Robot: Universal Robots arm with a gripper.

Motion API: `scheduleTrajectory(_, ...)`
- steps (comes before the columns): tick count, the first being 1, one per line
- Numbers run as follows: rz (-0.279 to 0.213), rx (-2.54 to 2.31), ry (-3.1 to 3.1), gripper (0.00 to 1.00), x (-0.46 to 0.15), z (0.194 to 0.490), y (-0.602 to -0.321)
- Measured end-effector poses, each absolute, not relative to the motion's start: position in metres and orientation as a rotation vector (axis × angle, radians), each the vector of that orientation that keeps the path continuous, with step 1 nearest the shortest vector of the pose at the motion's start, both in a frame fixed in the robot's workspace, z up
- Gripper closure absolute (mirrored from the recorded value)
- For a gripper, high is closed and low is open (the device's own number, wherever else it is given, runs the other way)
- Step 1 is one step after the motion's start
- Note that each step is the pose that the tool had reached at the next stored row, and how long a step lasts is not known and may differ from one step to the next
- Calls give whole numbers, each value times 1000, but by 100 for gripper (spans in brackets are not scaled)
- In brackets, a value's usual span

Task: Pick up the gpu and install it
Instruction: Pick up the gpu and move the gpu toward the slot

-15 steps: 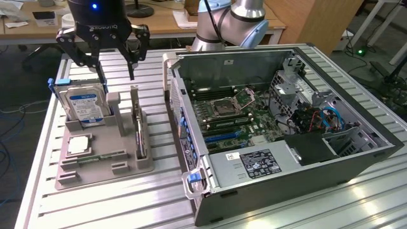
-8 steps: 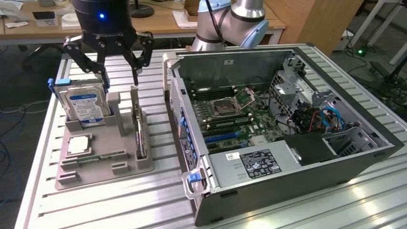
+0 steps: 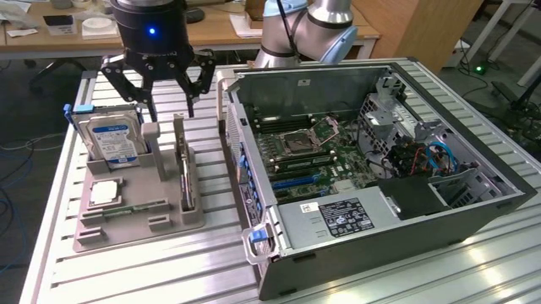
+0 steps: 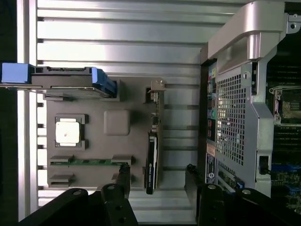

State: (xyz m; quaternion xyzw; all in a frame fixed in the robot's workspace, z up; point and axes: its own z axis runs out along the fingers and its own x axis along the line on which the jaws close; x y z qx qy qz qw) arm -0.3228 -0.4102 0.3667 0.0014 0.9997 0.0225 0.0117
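Exterior view: the work stands at the pick-up step, by my reading, with nothing grasped yet. The gripper [image 3: 171, 114] hangs in the upper part of the frame toward the exterior view's left, above the grey holder [image 3: 161, 196]. Its fingers [image 3: 153, 113] are apart and empty. The gpu [image 3: 182, 166] stands on edge in the holder, at the side nearer the case [image 3: 321, 82], with the drive [image 3: 114, 142] upright further to the exterior view's left. The case lies open at the exterior view's right with its board [image 3: 313, 152] exposed, and I see no card seated there.

In the wrist view the gpu [image 4: 151, 160] shows edge-on as a thin strip, and the gripper [image 4: 156, 176] has one finger on each side of it, apart from it. The line-up looks good.

A grasp from here calls for a straight descent that keeps the card centred between the fingers, and a closing across its thin faces. It also has to keep off the holder's posts.

The arm points the gripper straight down, wrist vertical, its finger span lying across the card's length.
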Motion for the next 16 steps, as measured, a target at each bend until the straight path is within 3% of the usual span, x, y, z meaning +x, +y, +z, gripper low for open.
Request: scheduleTrajectory(16, 70, 1, 3118, 41, -320, 342, -425)
